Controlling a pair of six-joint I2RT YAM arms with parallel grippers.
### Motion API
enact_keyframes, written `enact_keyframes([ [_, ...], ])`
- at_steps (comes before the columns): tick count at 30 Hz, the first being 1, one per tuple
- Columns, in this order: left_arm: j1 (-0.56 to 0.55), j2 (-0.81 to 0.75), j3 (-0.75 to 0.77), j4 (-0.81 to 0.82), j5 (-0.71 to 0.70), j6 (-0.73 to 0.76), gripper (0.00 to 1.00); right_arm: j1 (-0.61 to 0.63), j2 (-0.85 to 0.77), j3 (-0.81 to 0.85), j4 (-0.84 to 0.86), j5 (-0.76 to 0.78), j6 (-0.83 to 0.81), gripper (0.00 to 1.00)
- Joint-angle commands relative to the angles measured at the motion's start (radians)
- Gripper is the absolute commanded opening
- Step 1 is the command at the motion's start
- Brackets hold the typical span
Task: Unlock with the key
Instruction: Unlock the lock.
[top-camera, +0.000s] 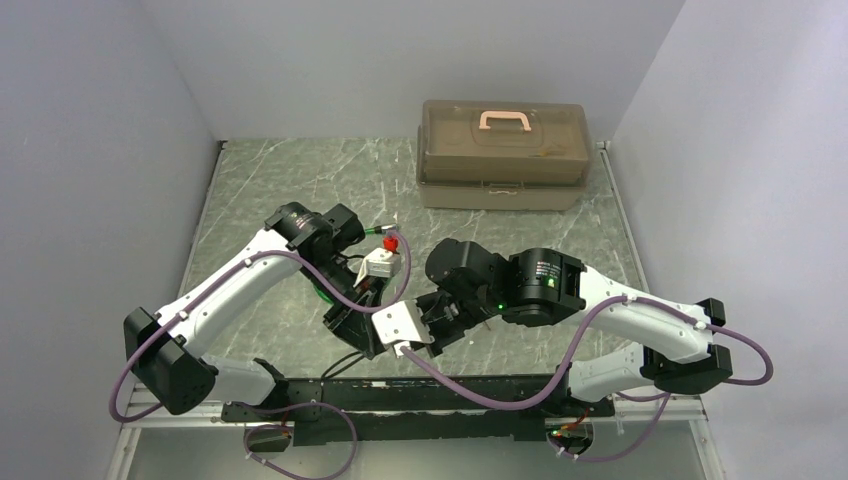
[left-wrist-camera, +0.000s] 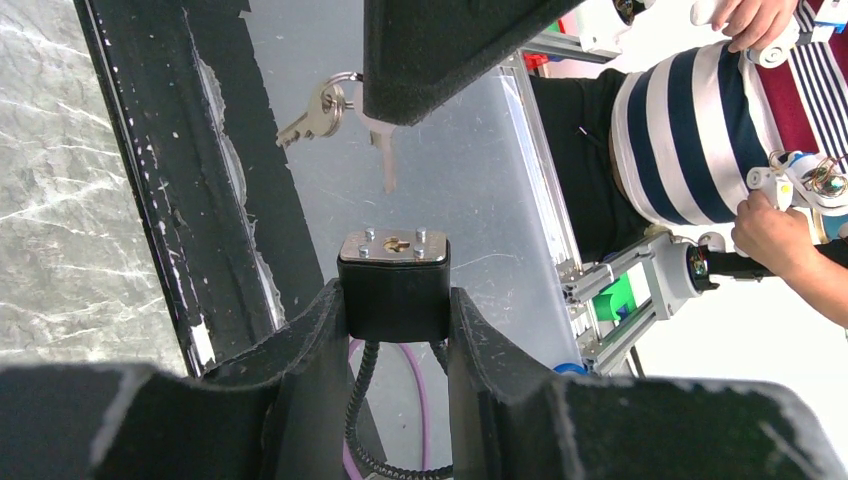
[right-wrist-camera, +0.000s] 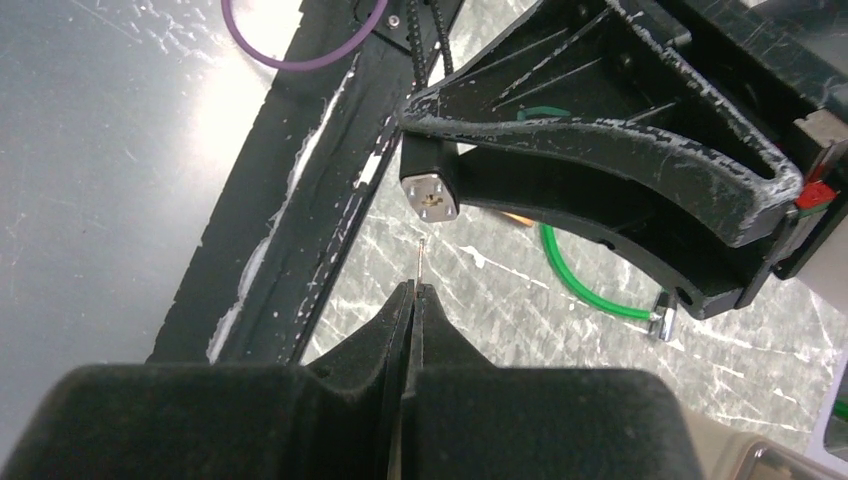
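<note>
Marbled grey-green stone forms the surface (top-camera: 280, 180), and a brown toolbox (top-camera: 503, 150) with a pink handle is set at its far edge. Both arms are folded inward. Their grippers are placed close together over the near part of the surface, not far from the black base rail (top-camera: 330, 395).

The left gripper (left-wrist-camera: 397, 300) is partly closed, with its two fingers clamped on either side of a black lock (left-wrist-camera: 393, 245). The lock's silver face, with the keyhole, is turned toward the right gripper. A black coiled cable (left-wrist-camera: 358, 400) is seen running out from under the lock, between the fingers.

The right gripper (right-wrist-camera: 413, 295) is pressed fully together. The key (right-wrist-camera: 422, 262) is pinched between its tips, with the thin blade sticking out toward the lock's face. The key's tip is held just short of the keyhole and roughly in line with it; a small gap is seen in the left wrist view. A ring (left-wrist-camera: 318, 112) of other like keys is hung beside the pinched key, clear of the lock.
</note>
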Motion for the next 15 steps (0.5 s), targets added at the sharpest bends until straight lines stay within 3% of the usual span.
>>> enact_keyframes([
  [1, -0.010, -0.037, 0.004, -0.023, 0.030, 0.017, 0.01, 0.008, -0.008, -0.003, 0.087, 0.033, -0.008, 0.00],
  [15, -0.013, -0.052, 0.002, -0.024, 0.030, 0.020, 0.01, 0.008, 0.014, -0.002, 0.109, 0.025, -0.012, 0.00],
])
